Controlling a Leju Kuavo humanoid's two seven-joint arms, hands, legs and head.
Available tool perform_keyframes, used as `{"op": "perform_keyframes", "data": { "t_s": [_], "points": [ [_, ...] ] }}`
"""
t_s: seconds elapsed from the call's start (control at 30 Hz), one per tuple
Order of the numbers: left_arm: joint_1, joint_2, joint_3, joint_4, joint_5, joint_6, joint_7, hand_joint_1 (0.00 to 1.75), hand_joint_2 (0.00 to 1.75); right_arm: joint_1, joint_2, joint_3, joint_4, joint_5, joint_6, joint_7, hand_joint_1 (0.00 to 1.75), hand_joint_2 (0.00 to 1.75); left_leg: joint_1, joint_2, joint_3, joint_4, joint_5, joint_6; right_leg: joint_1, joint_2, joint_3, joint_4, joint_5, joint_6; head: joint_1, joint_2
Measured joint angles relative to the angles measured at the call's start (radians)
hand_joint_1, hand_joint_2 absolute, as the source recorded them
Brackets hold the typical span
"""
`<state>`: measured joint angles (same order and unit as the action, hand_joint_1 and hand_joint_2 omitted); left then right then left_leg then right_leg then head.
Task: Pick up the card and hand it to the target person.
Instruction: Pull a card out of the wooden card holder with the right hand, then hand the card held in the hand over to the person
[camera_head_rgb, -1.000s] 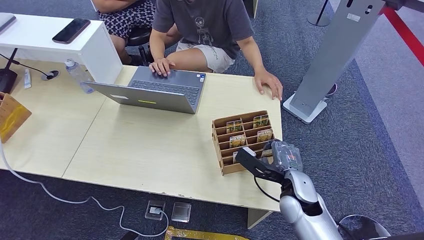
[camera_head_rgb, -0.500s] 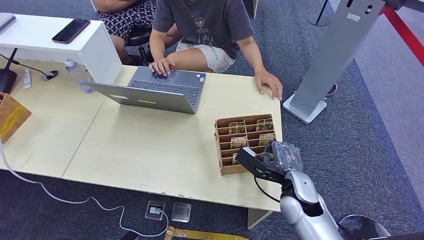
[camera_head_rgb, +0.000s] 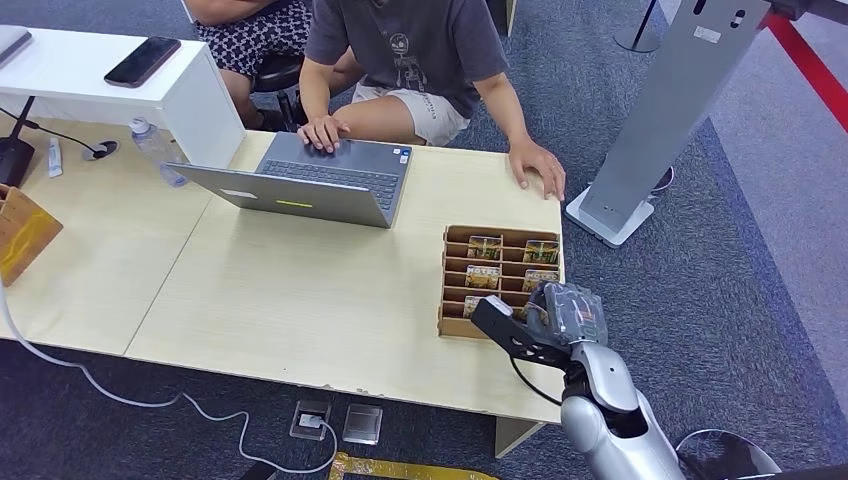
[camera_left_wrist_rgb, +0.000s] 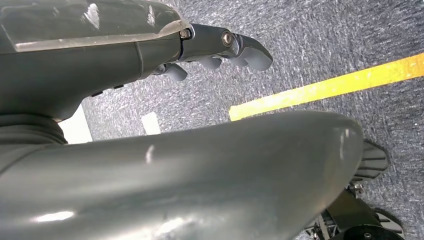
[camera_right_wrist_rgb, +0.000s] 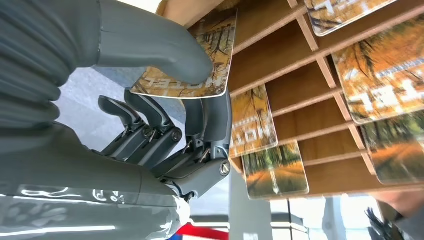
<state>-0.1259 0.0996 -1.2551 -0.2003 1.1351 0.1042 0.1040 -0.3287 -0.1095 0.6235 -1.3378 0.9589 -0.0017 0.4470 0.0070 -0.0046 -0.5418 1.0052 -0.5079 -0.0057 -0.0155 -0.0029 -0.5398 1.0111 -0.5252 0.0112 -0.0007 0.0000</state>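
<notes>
- A glossy, rounded-corner card (camera_right_wrist_rgb: 192, 65) with an autumn-leaf print is pinched between the thick grey thumb and dark fingers of the right hand (camera_right_wrist_rgb: 165, 100), right at the front slot of the holder, lower right of the head view.
- The slotted card holder (camera_head_rgb: 500, 282) is plain brown wood, a boxy rack; five more cards can be counted in the head view.
- The left hand (camera_left_wrist_rgb: 220, 47) is seen over speckled grey carpet (camera_left_wrist_rgb: 325, 45), fingers loosely apart, nothing held.
- One silver laptop (camera_head_rgb: 320, 185) is being typed on by a person (camera_head_rgb: 420, 60).
</notes>
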Motion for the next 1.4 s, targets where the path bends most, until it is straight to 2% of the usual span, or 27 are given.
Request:
{"op": "perform_keyframes", "data": {
  "t_s": [0.37,0.5,0.63,0.77,0.9,1.03,1.23,1.4],
  "points": [
    [0.003,0.0,0.0,0.0,0.008,0.001,-0.005,0.0,0.0,-0.018,-0.021,-0.03,-0.28,0.081,0.013,0.002,1.75,1.75,0.0,0.0,0.0,0.0,0.0,0.0,0.0,0.0,0.0,0.0,0.0,0.0,0.0,0.0],
    [0.002,0.0,0.0,0.0,0.004,0.002,-0.007,0.0,0.0,-0.071,-0.027,-0.039,-0.369,0.071,0.027,-0.012,1.75,1.75,0.0,0.001,0.0,0.0,0.0,0.0,0.0,0.0,0.0,0.0,0.0,0.0,0.0,0.0],
    [-0.006,-0.001,0.0,0.0,-0.004,0.003,-0.003,0.0,0.0,-0.15,-0.02,-0.042,-0.37,0.014,0.02,-0.07,1.75,1.75,0.0,0.0,0.0,0.0,0.0,0.0,0.0,0.0,0.0,0.0,0.0,0.0,0.0,0.0],
    [-0.025,-0.002,-0.001,0.0,-0.015,0.001,0.009,0.0,0.0,-0.275,0.015,-0.038,-0.233,-0.054,-0.043,-0.169,1.75,1.75,0.0,0.0,-0.002,0.0,0.001,0.0,0.0,0.0,0.0,0.002,0.0,0.0,-0.001,0.0],
    [-0.044,-0.005,-0.002,0.0,-0.016,0.001,0.02,0.0,0.0,-0.427,0.081,-0.025,0.036,-0.084,-0.147,-0.282,1.75,1.75,0.0,-0.002,-0.002,0.0,0.002,0.0,0.0,-0.002,0.0,0.003,0.001,0.0,-0.002,0.0],
    [-0.045,-0.007,-0.002,0.0,-0.007,0.006,0.022,0.0,0.0,-0.519,0.158,-0.006,0.268,-0.093,-0.166,-0.33,1.75,1.75,0.0,-0.003,-0.003,0.0,0.002,0.0,0.0,-0.003,-0.001,0.003,0.0,0.0,-0.003,0.0],
    [-0.032,-0.008,-0.002,0.0,0.011,0.009,0.022,0.0,0.0,-0.578,0.257,0.017,0.525,-0.104,-0.178,-0.359,1.75,1.75,0.0,-0.003,-0.004,0.0,0.002,0.0,0.0,-0.003,-0.003,0.003,0.0,0.0,-0.003,0.0],
    [-0.022,-0.008,-0.002,0.0,0.022,0.011,0.019,0.0,0.0,-0.58,0.301,0.032,0.658,-0.103,-0.185,-0.364,1.75,1.75,0.0,-0.003,-0.005,0.0,0.002,0.0,0.0,-0.003,-0.003,0.003,0.0,0.0,-0.002,0.0]
  ]
}}
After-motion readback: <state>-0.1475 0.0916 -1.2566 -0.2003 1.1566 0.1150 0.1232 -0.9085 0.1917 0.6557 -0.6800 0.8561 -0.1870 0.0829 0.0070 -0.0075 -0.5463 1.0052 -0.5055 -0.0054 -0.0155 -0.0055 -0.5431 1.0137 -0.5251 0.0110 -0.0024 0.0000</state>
